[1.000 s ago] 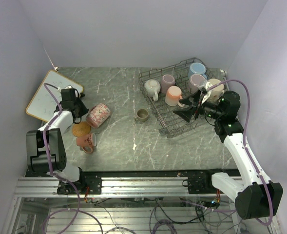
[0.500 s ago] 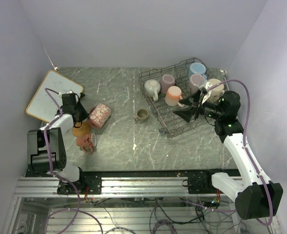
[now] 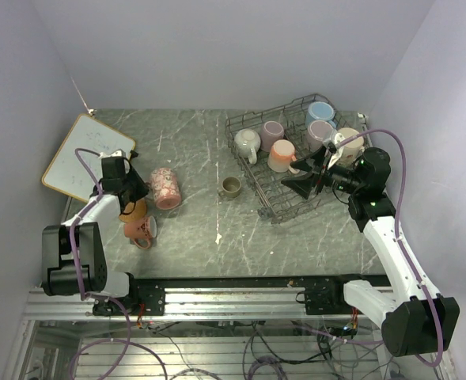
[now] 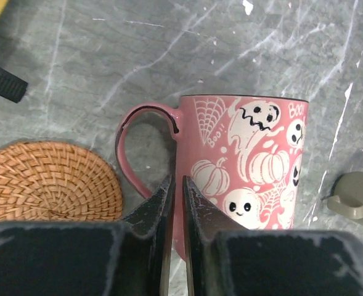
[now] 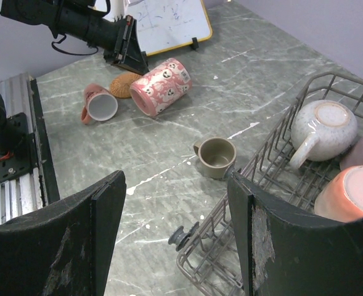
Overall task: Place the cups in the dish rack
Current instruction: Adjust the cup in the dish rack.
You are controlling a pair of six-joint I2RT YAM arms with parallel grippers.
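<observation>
A pink ghost-printed mug [image 3: 167, 188] lies on its side on the table, large in the left wrist view [image 4: 255, 154], its handle to the left. My left gripper [image 3: 138, 188] is shut and empty, its tips [image 4: 176, 185] over the spot where the handle meets the mug's body. A pink mug [image 3: 140, 229] lies on its side near it. A small olive-brown cup [image 3: 231, 186] stands left of the dish rack [image 3: 276, 218]. The rack holds several mugs: cream [image 3: 247, 142], mauve [image 3: 273, 131], peach [image 3: 282, 154], light blue [image 3: 321, 112]. My right gripper [image 3: 304, 178] is open and empty above the rack's near left corner [image 5: 273, 139].
A wicker coaster [image 3: 132, 210] lies between the two loose mugs and shows in the left wrist view [image 4: 45, 182]. A wood-framed whiteboard [image 3: 86, 154] stands at the far left. The rack's small wheel [image 5: 182, 235] juts out below my right gripper. Walls close in on three sides.
My left gripper has moved nearer and to the right, up to the ghost mug. The mug has turned and shifted a little right. The right arm has not moved.
</observation>
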